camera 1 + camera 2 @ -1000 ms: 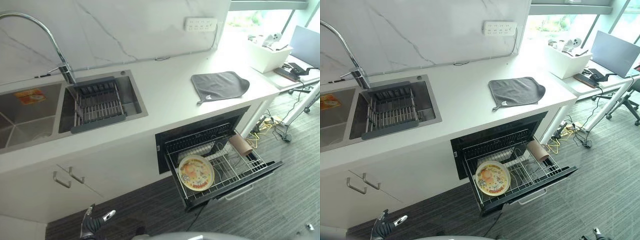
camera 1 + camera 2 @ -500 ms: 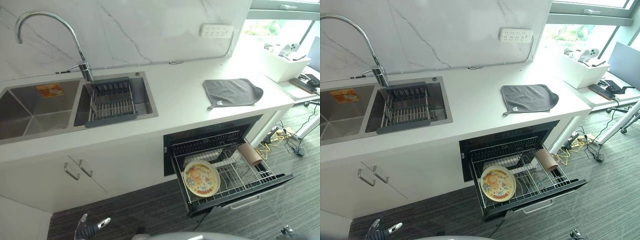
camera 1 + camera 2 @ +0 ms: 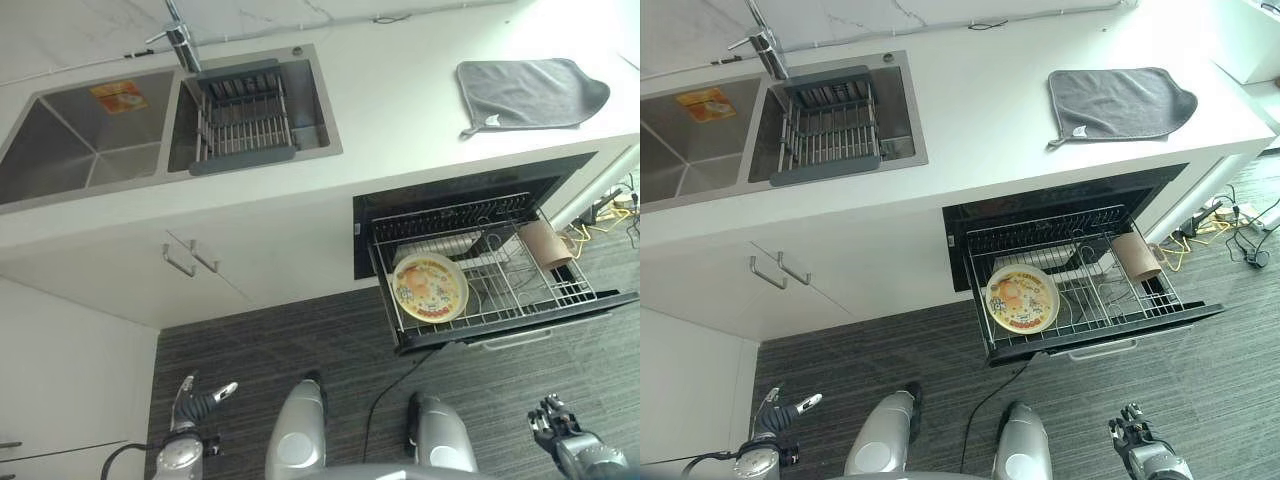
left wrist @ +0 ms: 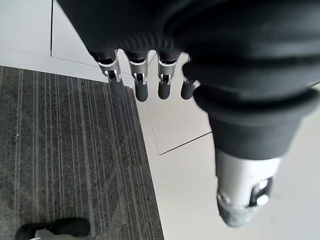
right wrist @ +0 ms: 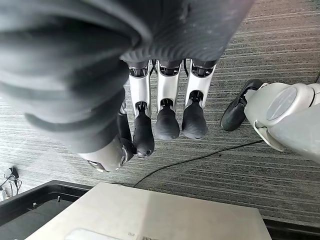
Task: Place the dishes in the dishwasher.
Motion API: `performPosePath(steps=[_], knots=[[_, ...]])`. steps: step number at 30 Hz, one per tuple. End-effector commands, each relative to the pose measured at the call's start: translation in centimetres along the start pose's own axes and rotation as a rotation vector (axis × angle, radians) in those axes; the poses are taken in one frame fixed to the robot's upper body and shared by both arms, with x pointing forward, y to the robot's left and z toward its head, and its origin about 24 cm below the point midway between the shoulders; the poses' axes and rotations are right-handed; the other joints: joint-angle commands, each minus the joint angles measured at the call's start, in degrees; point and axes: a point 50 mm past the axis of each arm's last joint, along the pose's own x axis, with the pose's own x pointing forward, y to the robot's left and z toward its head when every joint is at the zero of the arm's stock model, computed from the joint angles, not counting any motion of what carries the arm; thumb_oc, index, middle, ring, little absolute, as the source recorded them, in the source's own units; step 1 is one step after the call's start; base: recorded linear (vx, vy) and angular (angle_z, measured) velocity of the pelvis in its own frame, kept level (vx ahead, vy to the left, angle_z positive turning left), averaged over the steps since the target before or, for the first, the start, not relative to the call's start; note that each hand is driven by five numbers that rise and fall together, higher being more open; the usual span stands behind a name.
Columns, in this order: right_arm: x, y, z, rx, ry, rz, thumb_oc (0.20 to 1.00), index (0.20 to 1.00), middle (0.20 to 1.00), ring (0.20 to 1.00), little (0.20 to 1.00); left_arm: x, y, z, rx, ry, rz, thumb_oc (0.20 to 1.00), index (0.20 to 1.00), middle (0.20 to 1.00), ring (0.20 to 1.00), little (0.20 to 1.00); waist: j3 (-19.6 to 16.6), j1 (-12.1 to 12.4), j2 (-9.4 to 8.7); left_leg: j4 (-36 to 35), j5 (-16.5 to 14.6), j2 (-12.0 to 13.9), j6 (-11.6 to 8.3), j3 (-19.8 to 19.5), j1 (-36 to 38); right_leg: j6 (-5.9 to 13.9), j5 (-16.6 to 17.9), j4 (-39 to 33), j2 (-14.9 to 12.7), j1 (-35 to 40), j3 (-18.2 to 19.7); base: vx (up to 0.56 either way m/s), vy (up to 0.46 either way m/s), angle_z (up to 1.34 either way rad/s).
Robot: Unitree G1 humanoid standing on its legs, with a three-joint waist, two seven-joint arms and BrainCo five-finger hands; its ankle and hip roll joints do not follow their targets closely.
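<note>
The dishwasher rack sits pulled out at right of frame, the plate already inside. Your left hand and right hand hang low, fingers relaxed, holding nothing; check for remaining dishes.

White bench bearing a folded grey cloth, a steel double sink holding a dark drying rack, chrome tap behind.
</note>
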Motion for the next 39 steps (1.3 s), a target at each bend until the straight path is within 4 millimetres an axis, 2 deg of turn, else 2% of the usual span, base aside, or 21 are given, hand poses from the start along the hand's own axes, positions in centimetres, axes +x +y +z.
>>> performPosePath(steps=[1, 5, 7, 13, 16, 21, 23, 30, 35, 39], knots=[[-0.1, 0.2, 1.2, 0.091, -0.008, -0.004, 0.2, 0.2, 0.2, 0.2, 0.2, 0.2, 0.5, 1.0, 0.005, -0.053, 0.023, 1.0, 1.0, 1.0, 1.0, 1.0, -2.19, 0.93, 0.44, -0.27, -2.87, 0.66, -0.53, -0.34, 1.49, -0.8, -1.4, 1.08, 0.66, 0.29, 0.17, -0.1, 0.059, -0.05], [0.0, 2.2, 2.2, 0.03, -0.03, 0.042, 0.2, 0.2, 0.2, 0.2, 0.2, 0.1, -0.5, 1.0, 0.01, -0.055, 0.015, 1.0, 1.0, 1.0, 1.0, 1.0, -1.11, 1.31, 1.02, 0.95, -3.26, 0.58, -0.43, -0.28, 1.47, -0.85, -1.34, 2.21, 0.25, -0.13, 0.23, -0.04, 0.03, -0.04], [-0.2, 3.3, 3.4, -0.002, -0.053, 0.072, 0.2, 0.2, 0.2, 0.2, 0.2, 0.2, -0.6, 1.2, 0.008, -0.061, 0.014, 1.0, 1.0, 1.0, 1.0, 1.0, -0.58, 1.57, 1.37, 1.43, -3.08, 0.58, -0.51, -0.22, 0.62, -0.84, -1.15, 2.7, -0.07, -1.01, 0.05, -0.08, 0.034, 0.0], [-1.5, 8.6, 8.0, -0.112, -0.189, 0.223, 0.2, 0.2, 0.2, 0.2, 0.2, 0.8, -0.8, 3.3, 0.0, -0.122, -0.019, 1.0, 1.0, 1.0, 1.0, 1.0, 2.16, 2.6, 3.17, 3.24, -2.32, -0.01, -0.74, -0.25, -4.1, -0.77, -0.65, 4.91, -1.13, -5.88, 0.11, -0.13, 0.03, 0.05], [-2.2, 10.0, 9.7, -0.148, -0.233, 0.263, 0.2, 0.2, 0.2, 0.2, 0.2, 0.7, -1.1, 3.7, 0.004, -0.141, -0.035, 1.0, 1.0, 1.0, 1.0, 1.0, 2.88, 3.07, 3.73, 3.63, -2.28, -0.32, -0.75, -0.23, -5.34, -0.67, -0.67, 5.67, -1.61, -7.3, 0.16, -0.07, 0.024, 0.04], [-3.9, 13.6, 12.4, -0.24, -0.325, 0.331, 0.2, 0.2, 0.2, 0.2, 0.2, 0.9, -1.3, 5.0, 0.006, -0.176, -0.051, 1.0, 1.0, 1.0, 1.0, 1.0, 4.08, 3.98, 4.77, 4.31, -2.06, -1.32, -0.49, -0.33, -8.27, -0.39, -0.96, 7.83, -2.38, -10.91, 0.69, -0.07, 0.025, 0.04], [-5.2, 15.7, 13.9, -0.298, -0.378, 0.351, 0.2, 0.2, 0.2, 0.2, 0.2, 0.9, -1.3, 5.4, 0.0, -0.19, -0.06, 1.0, 1.0, 1.0, 1.0, 1.0, 4.83, 4.4, 5.48, 4.32, -1.8, -1.76, -0.48, -0.15, -9.5, -0.23, -0.99, 8.49, -2.95, -12.58, 0.9, -0.05, 0.05, 0.04], [-8.6, 20.5, 16.8, -0.403, -0.512, 0.411, 0.2, 0.2, 0.2, 0.2, 0.2, 0.7, -1.4, 5.9, -0.001, -0.223, -0.085, 1.0, 1.0, 1.0, 1.0, 1.0, 6.21, 5.59, 6.29, 2.76, -1.19, -2.53, -0.34, -0.01, -10.53, -0.05, -1.77, 9.12, -3.37, -14.45, 1.08, 0.01, 0.043, 0.02], [-11.0, 23.2, 18.3, -0.44, -0.594, 0.449, 0.2, 0.2, 0.2, 0.2, 0.2, 0.6, -0.8, 6.5, 0.029, -0.245, -0.088, 1.0, 1.0, 1.0, 1.0, 1.0, 6.95, 7.19, 6.36, 3.16, -1.24, -3.32, 0.06, -0.55, -12.26, -0.33, -2.4, 10.48, -3.56, -15.91, 0.36, 0.05, -0.023, 0.04], [-13.6, 26.0, 19.3, -0.512, -0.673, 0.48, 0.2, 0.2, 0.2, 0.2, 0.2, 0.6, -0.6, 6.7, 0.047, -0.245, -0.091, 1.0, 1.0, 1.0, 1.0, 1.0, 7.2, 8.25, 7.49, 3.49, -1.11, -4.14, 0.14, -0.88, -13.53, -0.7, -3.54, 12.62, -4.27, -17.29, -0.01, 0.07, -0.013, 0.09]])
